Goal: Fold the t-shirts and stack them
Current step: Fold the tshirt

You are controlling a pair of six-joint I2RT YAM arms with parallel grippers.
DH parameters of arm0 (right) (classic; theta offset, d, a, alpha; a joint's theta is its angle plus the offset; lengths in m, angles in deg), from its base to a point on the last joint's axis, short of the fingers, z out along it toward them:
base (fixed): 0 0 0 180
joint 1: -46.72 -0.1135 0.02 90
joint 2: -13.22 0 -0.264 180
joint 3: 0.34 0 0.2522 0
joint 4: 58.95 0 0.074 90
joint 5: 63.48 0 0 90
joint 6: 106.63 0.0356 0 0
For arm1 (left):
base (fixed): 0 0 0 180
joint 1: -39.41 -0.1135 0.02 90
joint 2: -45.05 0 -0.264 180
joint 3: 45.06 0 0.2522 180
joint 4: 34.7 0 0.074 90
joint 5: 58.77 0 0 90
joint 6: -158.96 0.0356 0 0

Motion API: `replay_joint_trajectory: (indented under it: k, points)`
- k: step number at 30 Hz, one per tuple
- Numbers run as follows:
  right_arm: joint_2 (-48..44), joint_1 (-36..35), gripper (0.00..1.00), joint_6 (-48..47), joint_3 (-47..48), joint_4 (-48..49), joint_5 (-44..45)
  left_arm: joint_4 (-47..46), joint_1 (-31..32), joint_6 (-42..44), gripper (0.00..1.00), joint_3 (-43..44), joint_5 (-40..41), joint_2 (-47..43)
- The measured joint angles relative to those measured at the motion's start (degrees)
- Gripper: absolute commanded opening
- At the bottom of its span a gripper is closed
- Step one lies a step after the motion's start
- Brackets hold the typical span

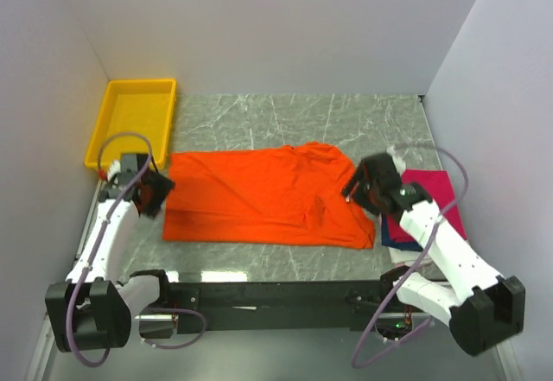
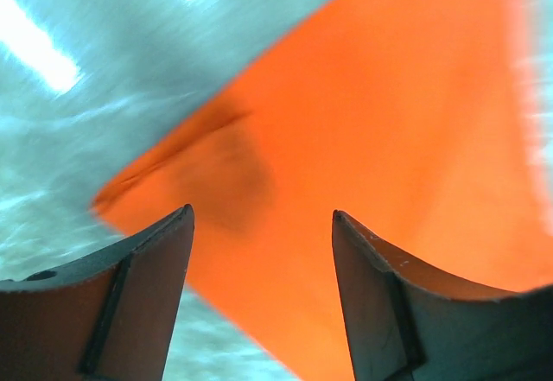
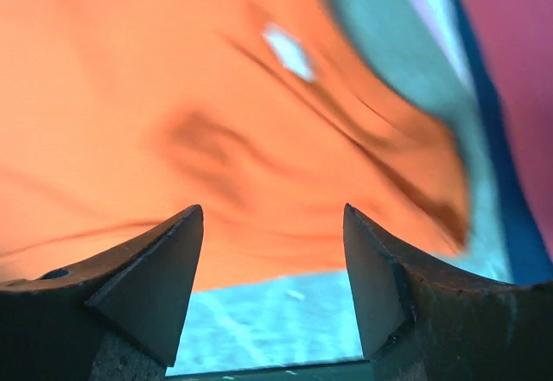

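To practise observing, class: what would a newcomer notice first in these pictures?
The orange t-shirt spread across the middle of the table stands out first, with the left claw and right claw open at its ends. Next, the yellow tray at the far left corner and a magenta shirt over a navy shirt at right.

Nothing to read here, no words, numbers or logos. Orange shirt (image 1: 259, 195): plain cloth. Tray (image 1: 136, 115): bare yellow plastic. Pink shirt (image 1: 439, 191): unmarked as far as the top view shows. Both wrist views are smeared with blur, so any fine print there could simply be lost.
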Motion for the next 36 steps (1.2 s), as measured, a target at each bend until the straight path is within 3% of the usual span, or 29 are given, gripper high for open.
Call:
replay_joint_trajectory:
  k: [5,10,16,25,36]
  points:
    - [13.14,1.11,0.73,-8.68,17.73,4.79,-2.75,-2.45,0.44,4.72,0.66,16.72,2.89,6.86]
    - [31.87,4.68,0.71,-15.52,32.35,9.60,-7.28,-7.28,2.71,10.82,0.64,31.43,6.47,25.59]
    - [49.81,6.82,0.69,-19.23,45.03,11.61,-10.56,-4.50,6.34,12.02,0.60,46.10,13.70,46.45]
    - [52.98,8.24,0.69,-21.09,46.49,11.58,-12.44,2.01,8.57,8.52,0.53,57.61,20.96,61.26]
    - [52.98,11.10,0.68,-21.79,45.86,12.04,-13.25,6.67,8.52,2.56,0.51,58.93,23.43,65.48]
